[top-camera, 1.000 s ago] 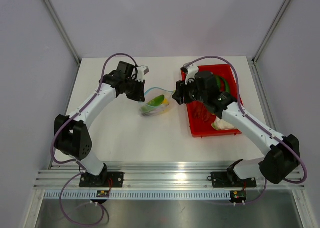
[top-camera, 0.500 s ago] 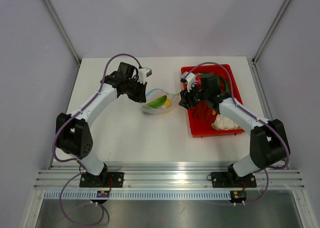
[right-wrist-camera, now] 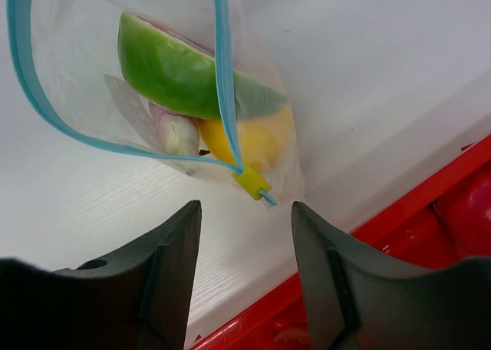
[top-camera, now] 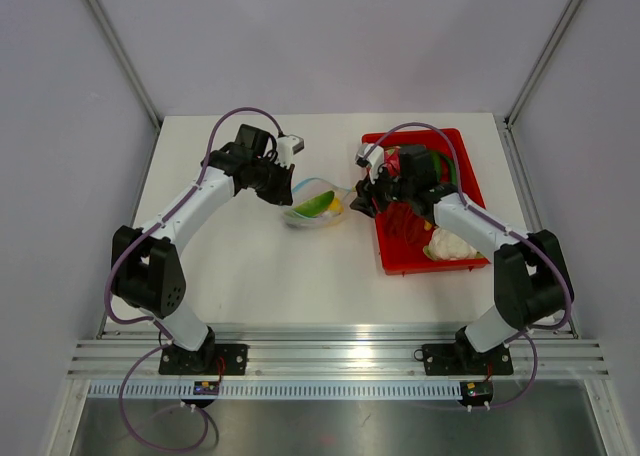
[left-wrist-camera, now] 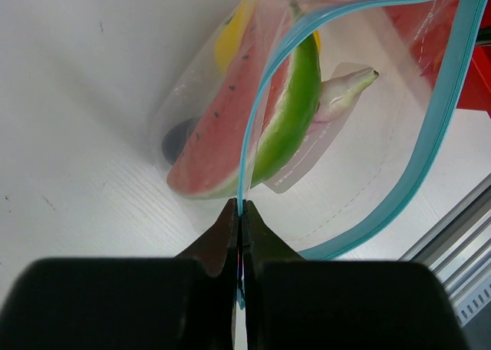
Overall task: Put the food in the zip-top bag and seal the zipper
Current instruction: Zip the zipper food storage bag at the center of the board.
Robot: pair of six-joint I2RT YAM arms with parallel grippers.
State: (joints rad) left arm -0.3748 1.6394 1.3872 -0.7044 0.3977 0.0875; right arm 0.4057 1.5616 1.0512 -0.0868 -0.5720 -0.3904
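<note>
The clear zip-top bag lies on the white table between the arms, its mouth gaping. Inside it are the watermelon wedge, the round yellow fruit and a pale piece with a green stem. My left gripper is shut on the light-blue zipper strip at the bag's left end. My right gripper is open, just short of the yellow slider at the strip's right end, not touching it. In the top view the grippers show as left and right.
A red tray stands right of the bag and holds a white lumpy piece and red and green items. Its near rim lies just under my right gripper. Frame posts stand at the table's back corners.
My right gripper has come down at the bag's right end and its arm has folded closer over the tray. The bag shifted a little right. The left gripper kept its hold.
</note>
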